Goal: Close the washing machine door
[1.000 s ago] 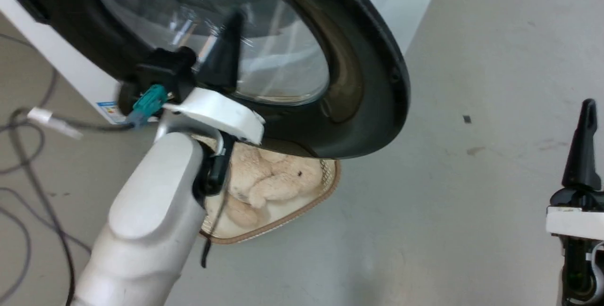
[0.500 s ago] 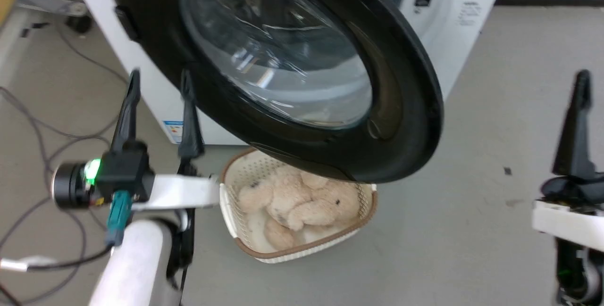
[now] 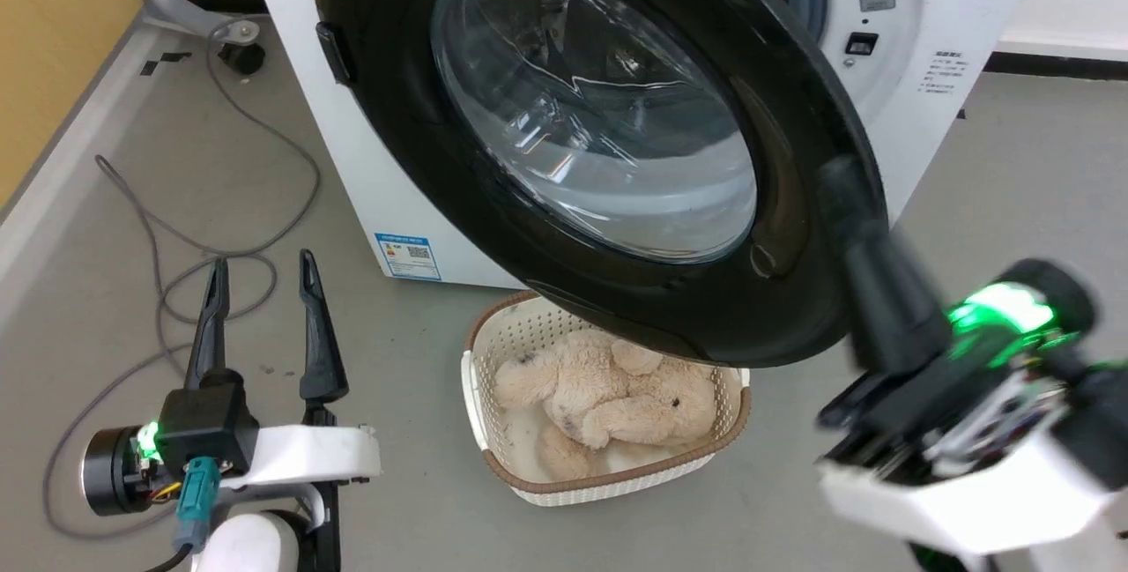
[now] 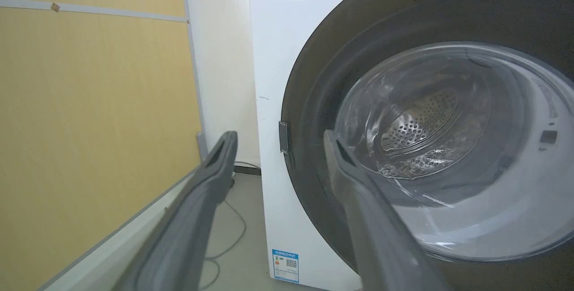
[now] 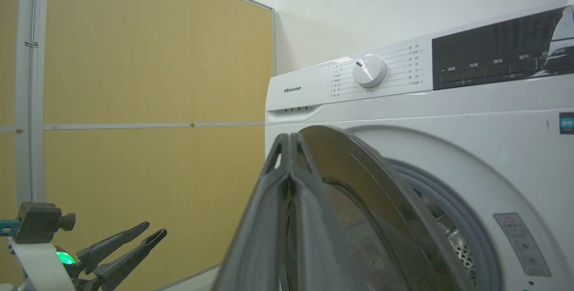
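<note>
Door (image 3: 599,140) stands ajar, swung well out from the washer (image 3: 934,70), with the hinge side at head-view left and the glass bowl facing the head camera. Right gripper (image 3: 844,193) is clenched, fingers pressed together, holding nothing. Its tip is at the door's outer right rim. It's motion-blurred in the head view, so I can't tell if it touches. In the right wrist view the rim edge sits just right of the fingers. Left gripper (image 3: 262,268) is released and empty, low at left, well apart from the door, pointing at its hinge side. Basket (image 3: 608,491) with plush toy (image 3: 608,396) sits under the door's lower rim.
</note>
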Available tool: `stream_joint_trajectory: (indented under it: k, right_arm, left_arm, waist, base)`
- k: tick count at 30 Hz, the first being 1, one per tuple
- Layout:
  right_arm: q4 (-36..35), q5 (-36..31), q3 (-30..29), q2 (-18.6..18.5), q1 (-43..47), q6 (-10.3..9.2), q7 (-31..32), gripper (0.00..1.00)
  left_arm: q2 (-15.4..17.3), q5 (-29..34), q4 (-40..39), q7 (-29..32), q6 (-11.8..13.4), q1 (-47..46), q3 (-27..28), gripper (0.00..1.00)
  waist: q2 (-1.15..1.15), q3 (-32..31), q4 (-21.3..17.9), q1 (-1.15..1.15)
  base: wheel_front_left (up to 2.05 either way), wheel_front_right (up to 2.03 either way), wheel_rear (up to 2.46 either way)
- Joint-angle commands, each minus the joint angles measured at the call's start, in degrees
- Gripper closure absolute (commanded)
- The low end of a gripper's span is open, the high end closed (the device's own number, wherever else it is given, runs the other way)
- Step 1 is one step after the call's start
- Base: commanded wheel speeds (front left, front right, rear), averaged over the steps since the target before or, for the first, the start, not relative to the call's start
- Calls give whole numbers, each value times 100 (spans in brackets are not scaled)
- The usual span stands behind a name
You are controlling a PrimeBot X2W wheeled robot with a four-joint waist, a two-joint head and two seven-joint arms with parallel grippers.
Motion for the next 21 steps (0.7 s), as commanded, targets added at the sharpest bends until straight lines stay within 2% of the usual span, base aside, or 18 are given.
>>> stream_joint_trajectory:
  k: [1,6,11,21]
  right_arm:
    - [74,68,219,-166,-67,5,-18,100]
    - [515,143,810,-573,14,5,-18,100]
    - [1098,-136,1176,-973,-31,5,-18,100]
    - [2169,-118,422,-1020,-232,5,-18,100]
  left_arm:
    - [-33,39,-33,-25,-49,81,41,0]
    - [-151,117,-64,-25,-148,106,128,0]
    - [-268,188,-125,-25,-206,3,146,0]
    - [-414,274,-163,-25,-246,-289,98,0]
  waist:
    - [0,12,21,0]
    - [0,132,61,0]
    - [0,393,96,0]
    - [0,1000,115,0]
  base:
    - [0,0,0]
    - [0,0,0]
    - [0,0,0]
    - [0,0,0]
